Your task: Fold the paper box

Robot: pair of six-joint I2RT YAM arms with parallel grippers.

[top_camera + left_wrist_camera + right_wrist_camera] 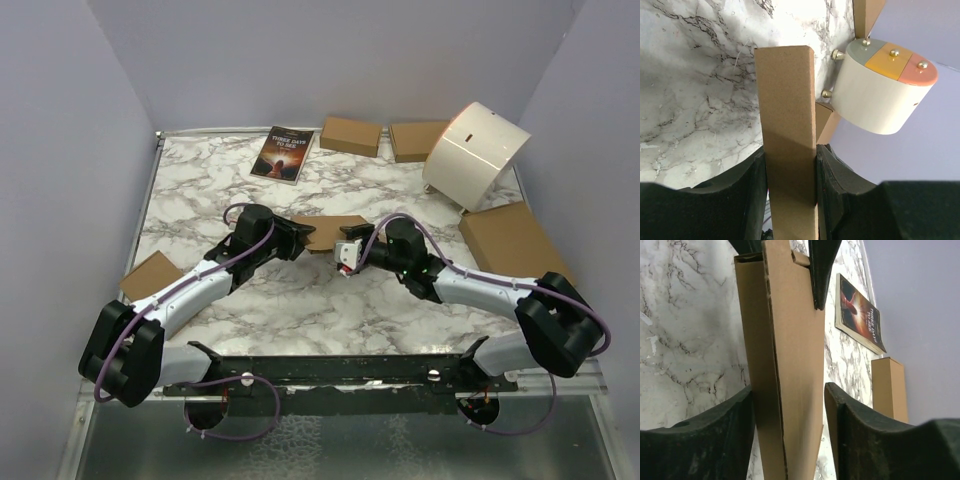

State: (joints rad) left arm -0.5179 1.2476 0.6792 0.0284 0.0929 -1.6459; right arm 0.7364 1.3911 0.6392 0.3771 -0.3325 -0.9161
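Bare marble tabletop [300, 310] spreads from the arm bases at 6 o'clock up to the paper box [335, 228], which sits near the middle and is held off the surface between both arms. The left gripper [790, 165] is clamped on a narrow folded edge at the box's 9 o'clock end, both pads flush on the cardboard. The right gripper [789, 400] is still closing on the 3 o'clock end, its fingers on either side but not yet gripping it.

A small brown box [152, 275] lies at the tabletop's left edge at 8 o'clock, and a large flat box [510, 240] at 3 o'clock, both well apart from the grippers. Open marble continues towards 12 o'clock. Along the far edge lie a book [283, 153] at 11 o'clock, two small boxes [350, 135] at 12 and a white drum [478, 150] at 1 o'clock
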